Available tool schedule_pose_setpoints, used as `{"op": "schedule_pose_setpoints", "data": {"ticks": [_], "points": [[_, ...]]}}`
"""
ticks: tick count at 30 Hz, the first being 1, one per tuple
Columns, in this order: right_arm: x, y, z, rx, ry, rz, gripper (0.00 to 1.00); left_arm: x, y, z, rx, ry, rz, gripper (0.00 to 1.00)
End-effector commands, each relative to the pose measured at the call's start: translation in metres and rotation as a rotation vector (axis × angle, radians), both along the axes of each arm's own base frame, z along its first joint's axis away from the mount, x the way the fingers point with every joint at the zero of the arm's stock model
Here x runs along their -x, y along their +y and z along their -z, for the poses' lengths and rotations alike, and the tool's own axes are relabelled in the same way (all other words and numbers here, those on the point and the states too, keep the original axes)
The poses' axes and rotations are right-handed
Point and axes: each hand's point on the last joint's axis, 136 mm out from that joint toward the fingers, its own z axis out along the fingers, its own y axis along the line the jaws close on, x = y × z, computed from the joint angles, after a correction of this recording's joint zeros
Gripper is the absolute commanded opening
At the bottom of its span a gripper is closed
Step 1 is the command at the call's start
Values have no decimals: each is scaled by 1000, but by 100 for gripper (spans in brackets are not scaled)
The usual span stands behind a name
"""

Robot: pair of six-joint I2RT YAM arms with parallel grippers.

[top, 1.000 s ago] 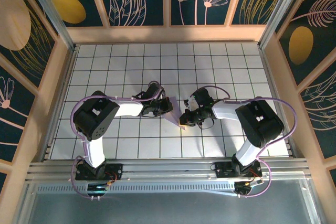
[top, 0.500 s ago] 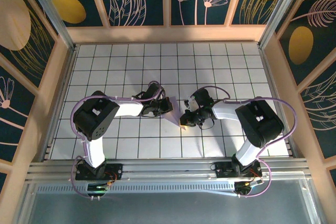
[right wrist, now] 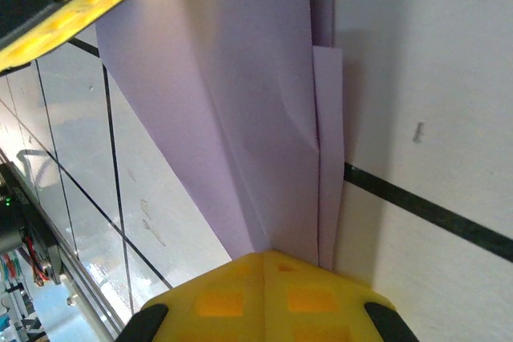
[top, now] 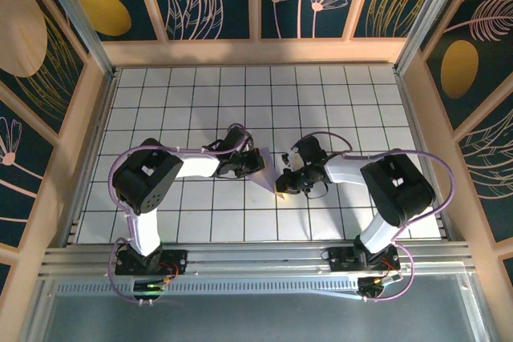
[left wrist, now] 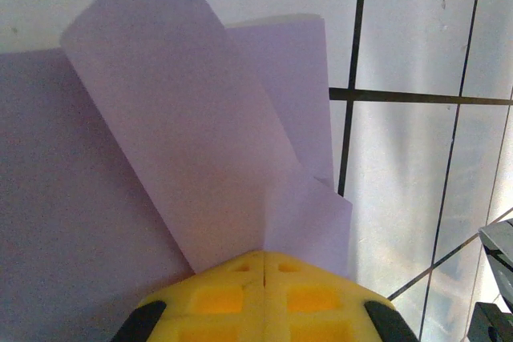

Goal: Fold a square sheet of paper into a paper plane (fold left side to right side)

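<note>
At opposite ends, the paper plane (left wrist: 184, 142) is pinched by left claw (left wrist: 263, 260) and right claw (right wrist: 264, 259).

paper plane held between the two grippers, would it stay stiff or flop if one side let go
Probably floppy: the paper plane is thin, and a flap lifts off the layer beneath it above the left gripper. It is likely very light, so a push would slide or crumple it. The stacked folds by the right gripper may stiffen that edge somewhat.

The top view is lit brightly and evenly; soft shadows are cast on the tiled table (top: 321, 102); the yellow fingertips (left wrist: 216, 298) are sharp at the wrist views' bottom edges.
</note>
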Motion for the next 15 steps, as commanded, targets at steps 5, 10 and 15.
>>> {"op": "schedule_pose_setpoints", "data": {"ticks": [5, 10, 15], "points": [[43, -34, 26, 155, 146, -3, 0, 10, 19, 32, -111, 76, -27, 2], [47, -36, 27, 163, 157, -3, 0, 10, 19, 33, -114, 79, -26, 2], [51, -39, 26, 170, 165, -2, 0, 10, 19, 34, -117, 82, -26, 2]]}}
